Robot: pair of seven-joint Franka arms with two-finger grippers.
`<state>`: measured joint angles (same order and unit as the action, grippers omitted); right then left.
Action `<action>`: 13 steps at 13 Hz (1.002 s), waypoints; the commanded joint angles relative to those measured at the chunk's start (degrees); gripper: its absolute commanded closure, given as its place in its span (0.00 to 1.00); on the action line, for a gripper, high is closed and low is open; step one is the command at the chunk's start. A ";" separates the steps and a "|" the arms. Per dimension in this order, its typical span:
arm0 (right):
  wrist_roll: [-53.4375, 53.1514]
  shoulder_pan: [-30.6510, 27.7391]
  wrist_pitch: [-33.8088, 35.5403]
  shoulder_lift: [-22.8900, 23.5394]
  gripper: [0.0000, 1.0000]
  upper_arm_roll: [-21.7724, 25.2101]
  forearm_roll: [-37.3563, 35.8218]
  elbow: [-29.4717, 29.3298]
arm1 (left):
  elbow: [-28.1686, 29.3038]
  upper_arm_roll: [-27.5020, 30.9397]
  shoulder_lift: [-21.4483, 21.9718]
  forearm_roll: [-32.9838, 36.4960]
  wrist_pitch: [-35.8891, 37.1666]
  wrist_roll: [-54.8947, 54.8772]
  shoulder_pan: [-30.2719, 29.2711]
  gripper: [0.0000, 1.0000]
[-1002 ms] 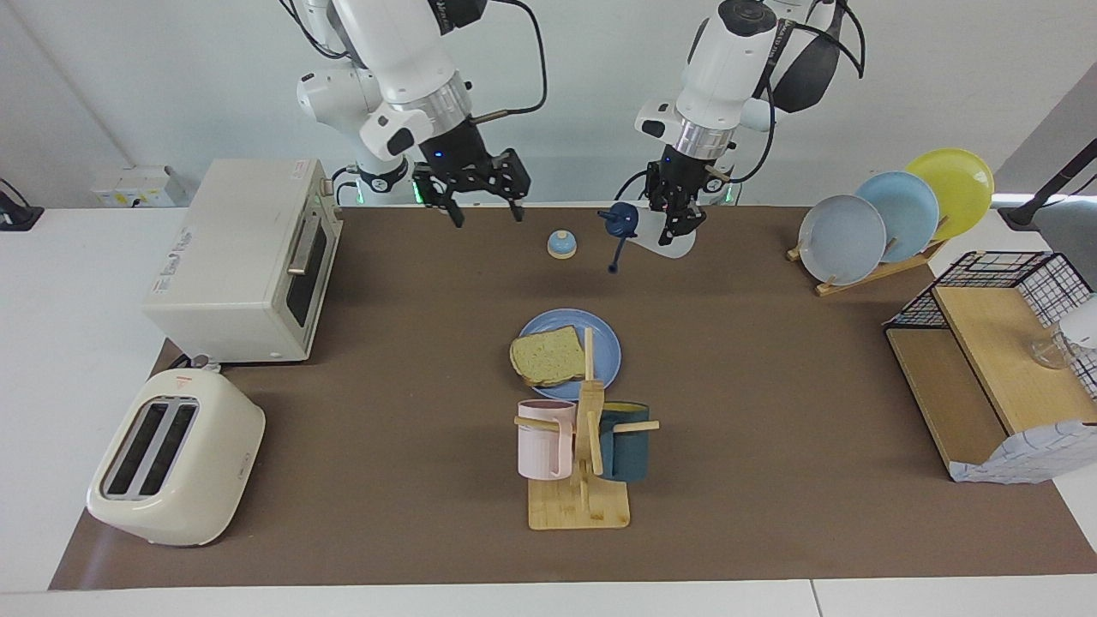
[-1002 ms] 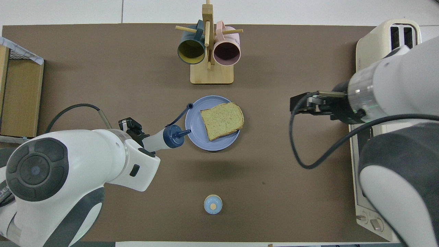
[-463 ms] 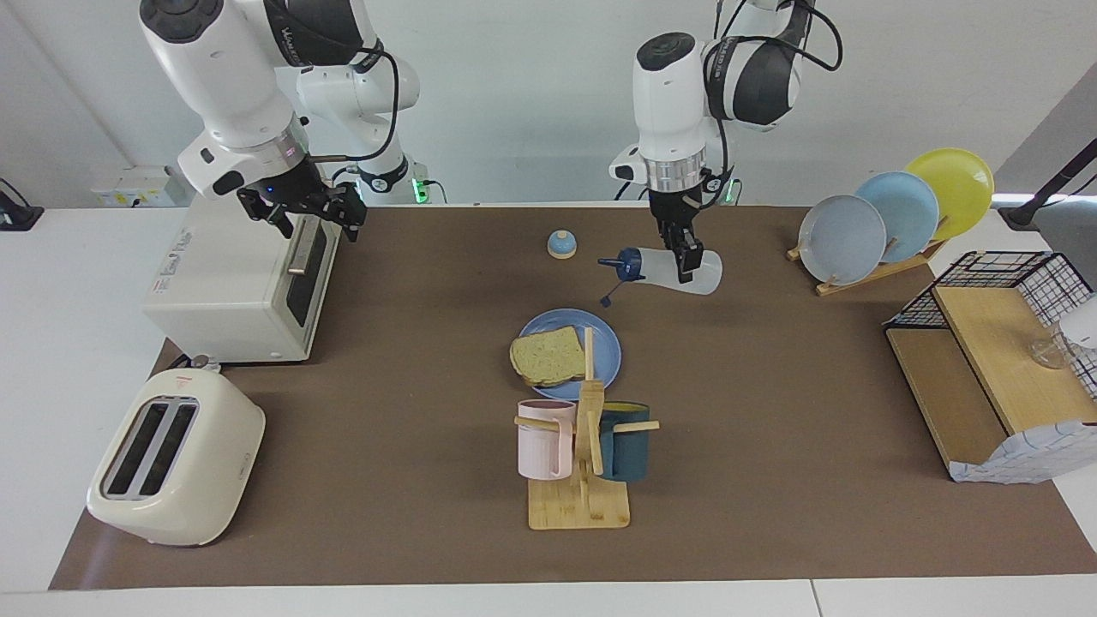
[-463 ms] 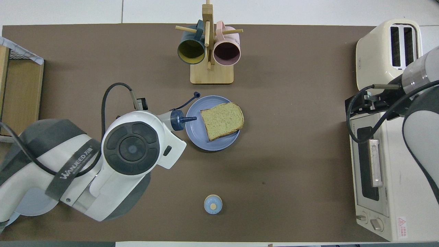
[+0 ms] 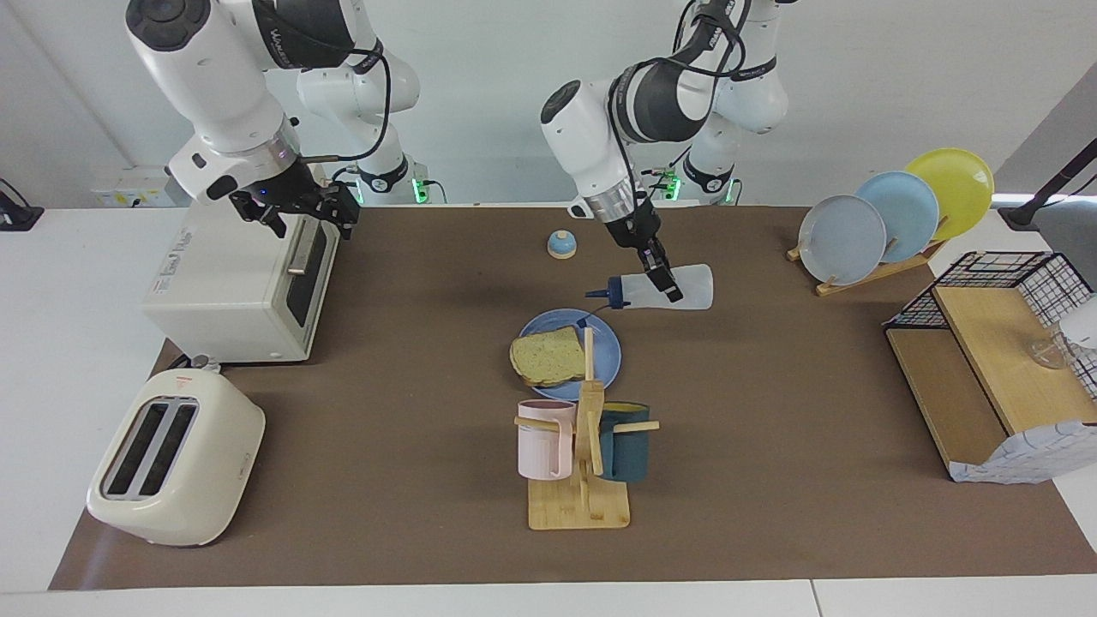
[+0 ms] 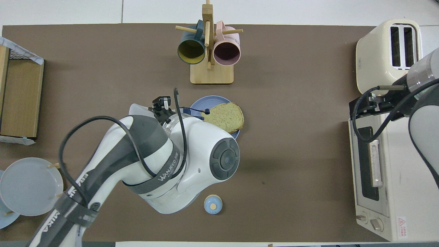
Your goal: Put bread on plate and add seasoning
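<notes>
The bread (image 5: 548, 356) lies on the blue plate (image 5: 609, 345) at the table's middle, and both show in the overhead view, the bread (image 6: 224, 116) and the plate's rim (image 6: 202, 101). My left gripper (image 5: 664, 284) is shut on the seasoning bottle (image 5: 681, 297), held on its side in the air. The bottle's navy cap (image 5: 614, 294) points toward the right arm's end, over the plate's edge. From above, the left arm covers most of the plate, and only the bottle's base (image 6: 136, 109) and cap show. My right gripper (image 5: 297, 214) is open and empty over the oven's top.
A white oven (image 5: 240, 266) and a toaster (image 5: 176, 454) stand at the right arm's end. A mug rack (image 5: 583, 446) stands just farther from the robots than the plate. A blue bell (image 5: 561, 245) sits near the robots. A plate rack (image 5: 891, 218) and a wire shelf (image 5: 994, 368) are at the left arm's end.
My left arm has turned the bottle and lowered it a little by the plate's edge. My right arm swung from over the table to over the oven, then held still.
</notes>
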<state>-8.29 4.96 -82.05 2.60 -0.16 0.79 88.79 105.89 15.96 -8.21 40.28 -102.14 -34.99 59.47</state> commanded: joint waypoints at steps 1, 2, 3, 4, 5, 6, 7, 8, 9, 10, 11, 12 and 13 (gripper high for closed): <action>1.52 -0.57 -0.57 -1.28 0.00 -0.72 -0.09 1.48 | -2.35 0.65 -3.65 6.10 5.61 3.78 2.84 1.00; 1.52 -0.65 -0.83 -1.19 0.00 -0.72 -0.08 1.56 | -3.22 0.65 -6.52 8.13 8.24 4.13 4.06 1.00; 1.52 -1.00 -2.13 -1.28 0.00 -0.63 0.00 1.91 | -4.54 0.65 -9.16 9.63 9.84 5.53 5.03 1.00; 1.52 -1.09 -2.76 -1.28 0.00 -0.54 0.00 2.00 | -6.81 0.74 -11.63 10.34 11.68 6.41 5.22 1.00; 1.52 -1.09 -3.11 -1.28 0.00 -0.37 0.00 2.00 | -7.10 0.65 -12.35 11.65 12.92 6.42 5.39 1.00; 1.52 -1.70 -4.07 -1.28 0.00 -0.36 0.00 2.18 | -7.10 0.65 -13.75 14.19 14.41 6.42 6.52 1.00; 1.52 -2.75 -5.73 -1.28 0.00 -0.36 0.00 3.14 | -7.10 0.65 -14.20 15.26 14.94 6.42 6.80 1.00; 1.70 -4.07 -5.93 -1.19 0.00 -0.28 -0.08 2.71 | -7.01 0.65 -14.20 17.01 15.73 6.33 6.80 1.00; 1.96 -5.65 -5.67 -1.11 0.00 -0.36 -0.08 2.71 | -6.66 0.65 -14.20 18.68 16.96 6.33 6.89 1.00; 2.05 -6.45 -5.32 -1.28 0.00 -0.28 -0.08 2.97 | -5.96 0.65 -14.20 19.91 17.84 6.33 7.93 1.00; 2.92 -7.15 -4.88 -1.28 0.00 -0.28 -0.08 2.88 | -5.87 0.65 -14.20 21.14 18.55 6.25 8.03 1.00; 4.93 -7.51 -4.52 -1.28 0.00 -0.28 -0.08 2.97 | -5.78 0.65 -14.29 22.03 19.68 6.25 8.12 1.00; 5.65 -7.68 -4.43 -1.28 0.00 -0.28 -0.08 3.06 | -5.69 0.65 -14.90 24.56 21.00 6.25 8.47 1.00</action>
<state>-4.79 -1.98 -86.49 2.60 0.11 0.79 90.20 100.44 15.91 -22.00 61.60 -84.03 -28.89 66.56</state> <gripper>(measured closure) 0.000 0.559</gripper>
